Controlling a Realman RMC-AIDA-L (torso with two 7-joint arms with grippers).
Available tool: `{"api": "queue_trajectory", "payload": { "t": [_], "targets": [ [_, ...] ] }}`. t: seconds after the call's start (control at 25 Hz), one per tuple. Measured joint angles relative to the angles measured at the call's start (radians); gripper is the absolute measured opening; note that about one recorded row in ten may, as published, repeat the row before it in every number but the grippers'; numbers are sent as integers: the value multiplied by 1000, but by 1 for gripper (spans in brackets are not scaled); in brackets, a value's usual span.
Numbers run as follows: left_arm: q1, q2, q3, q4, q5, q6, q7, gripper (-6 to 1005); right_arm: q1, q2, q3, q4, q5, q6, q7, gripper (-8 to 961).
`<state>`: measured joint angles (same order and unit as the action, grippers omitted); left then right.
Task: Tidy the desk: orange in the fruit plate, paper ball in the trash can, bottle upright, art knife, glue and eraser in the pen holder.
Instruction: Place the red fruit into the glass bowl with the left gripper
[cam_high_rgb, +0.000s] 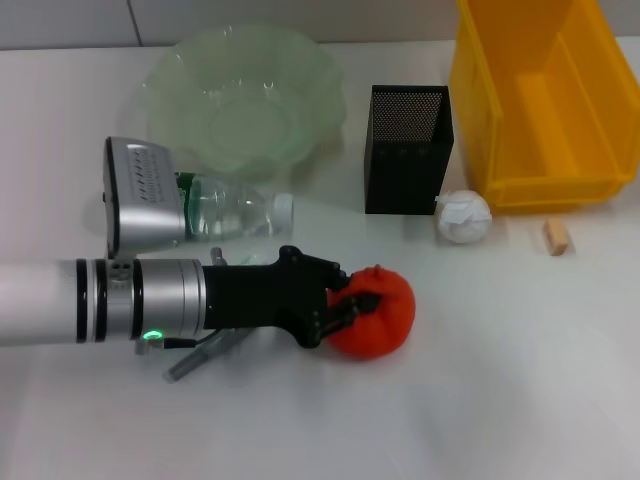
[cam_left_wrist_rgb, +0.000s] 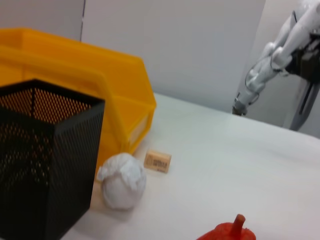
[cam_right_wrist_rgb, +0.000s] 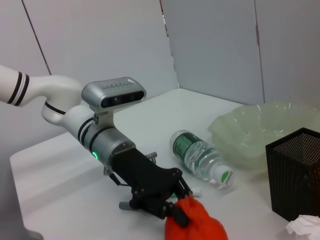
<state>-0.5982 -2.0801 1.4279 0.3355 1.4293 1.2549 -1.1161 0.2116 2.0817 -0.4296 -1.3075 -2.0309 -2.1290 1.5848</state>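
My left gripper (cam_high_rgb: 350, 300): clamped on the orange (cam_high_rgb: 378, 312), lower centre of the head view.
Orange: on the table (cam_high_rgb: 500, 380), apart from my fruit plate (cam_high_rgb: 240, 100) at upper left.
My right arm (cam_left_wrist_rgb: 270, 65): off the desk; grip unclear.

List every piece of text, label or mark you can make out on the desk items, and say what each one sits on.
Nothing here can be read for certain.
Bottle: green label with print, and a small mark on the white cap; both too blurred to read.
Eraser: dark printed marking on its side, too small to read.
No text shows on the orange, the pen holder or the yellow bin.
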Motion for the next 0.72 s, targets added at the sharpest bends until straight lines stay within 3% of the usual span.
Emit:
{"api": "queue_trajectory", "payload": {
  "t": [0.16, 0.24, 0.28, 0.36, 0.56, 0.6, 0.68, 0.72],
  "targets": [
    [32, 10, -11, 94, -16, 52, -52, 315, 1, 0, 0, 1, 0, 0, -1, 634],
    [32, 10, -11, 94, -16, 52, -52, 218, 3, 0, 0, 4, 0, 0, -3, 634],
    [65, 17, -35, 216, -12, 59, -127, 170, 6, 0, 0, 6, 0, 0, -5, 634],
    [85, 18, -87, 343, -5, 38, -191, 156, 11, 0, 0, 14, 0, 0, -7, 634],
    [84, 17, -101, 362, -5, 23, -205, 119, 23, 0, -18, 39, -1, 1, -9, 634],
    [27, 14, -161, 391, -6, -123, -262, 110, 24, 0, -24, 43, -1, 3, -10, 634],
    [27, 14, -161, 391, -6, -123, -262, 93, 29, 0, -38, 52, -1, 8, -11, 634],
    [-7, 11, -173, 377, -9, -209, -278, 85, 35, 0, -45, 56, -1, 9, -11, 634]
  ]
}}
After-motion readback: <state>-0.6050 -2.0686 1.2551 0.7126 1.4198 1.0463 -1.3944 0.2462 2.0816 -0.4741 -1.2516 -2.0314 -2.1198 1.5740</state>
